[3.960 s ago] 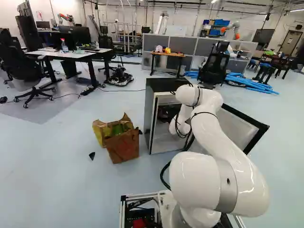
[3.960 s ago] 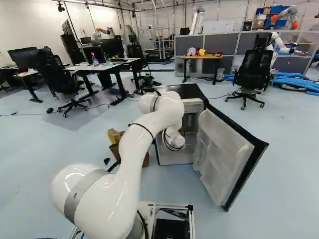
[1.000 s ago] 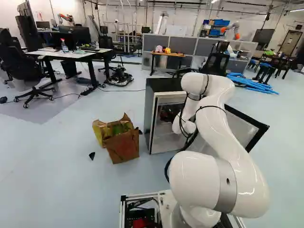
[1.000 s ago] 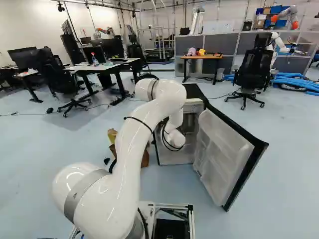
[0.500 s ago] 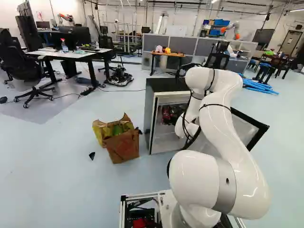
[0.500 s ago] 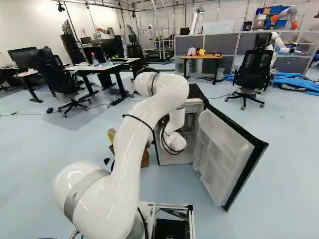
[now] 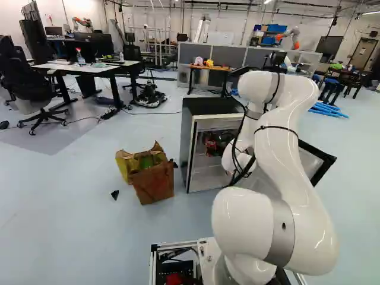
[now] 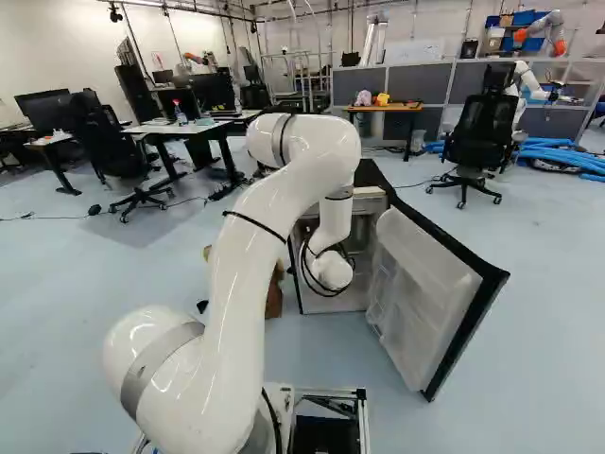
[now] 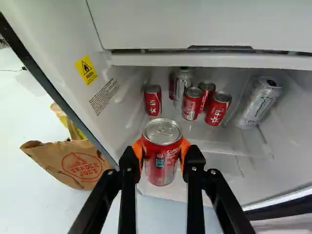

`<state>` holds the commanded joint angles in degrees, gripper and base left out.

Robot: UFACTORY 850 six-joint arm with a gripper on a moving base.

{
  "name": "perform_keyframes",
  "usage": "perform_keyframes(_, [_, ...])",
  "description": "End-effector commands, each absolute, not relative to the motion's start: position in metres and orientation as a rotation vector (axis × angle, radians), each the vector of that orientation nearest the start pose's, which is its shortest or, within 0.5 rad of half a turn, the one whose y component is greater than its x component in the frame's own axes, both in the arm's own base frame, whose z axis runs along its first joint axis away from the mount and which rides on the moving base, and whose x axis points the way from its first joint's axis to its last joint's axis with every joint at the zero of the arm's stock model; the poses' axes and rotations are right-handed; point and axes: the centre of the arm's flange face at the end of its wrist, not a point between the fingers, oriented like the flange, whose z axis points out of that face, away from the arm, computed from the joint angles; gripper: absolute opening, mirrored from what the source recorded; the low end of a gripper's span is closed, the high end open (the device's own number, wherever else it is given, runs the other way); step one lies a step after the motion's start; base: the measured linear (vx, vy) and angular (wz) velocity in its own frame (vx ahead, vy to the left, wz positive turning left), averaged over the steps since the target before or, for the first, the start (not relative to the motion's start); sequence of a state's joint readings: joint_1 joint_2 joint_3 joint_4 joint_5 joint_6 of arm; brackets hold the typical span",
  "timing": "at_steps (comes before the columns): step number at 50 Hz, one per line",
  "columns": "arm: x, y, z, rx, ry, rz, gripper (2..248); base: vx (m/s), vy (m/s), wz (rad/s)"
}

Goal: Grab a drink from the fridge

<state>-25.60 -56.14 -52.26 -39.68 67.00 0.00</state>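
In the left base view my gripper (image 7: pixel 218 142) shows dark and partly hidden at the opening of the fridge (image 7: pixel 209 107). Seen from the wrist, the gripper (image 9: pixel 162 152) is shut on a red drink can (image 9: pixel 161 165), its orange pads against both sides. The can is upright, in front of the shelf (image 9: pixel 229 145). Farther in, several small red cans (image 9: pixel 191 104) and a silver can (image 9: pixel 182 87) stand behind it. A tilted white can (image 9: pixel 259 103) is near the side wall.
The fridge door (image 8: pixel 425 288) stands wide open beside the arm. A brown paper bag (image 7: pixel 155 183) is on the floor by the fridge's other side. A black office chair (image 8: pixel 480 142) and a small table (image 7: pixel 209 68) are farther back.
My arm's upper bend has risen and shifted rightward in the left base view, with the wrist drawing back at the fridge opening. Red there shows more clearly. The base has stayed put.
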Motion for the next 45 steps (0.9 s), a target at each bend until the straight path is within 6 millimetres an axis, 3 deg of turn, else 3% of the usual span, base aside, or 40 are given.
perform_keyframes(45, [0.392,-0.165,0.183,-2.572,-0.078,-1.616,96,0.0,0.0,0.0])
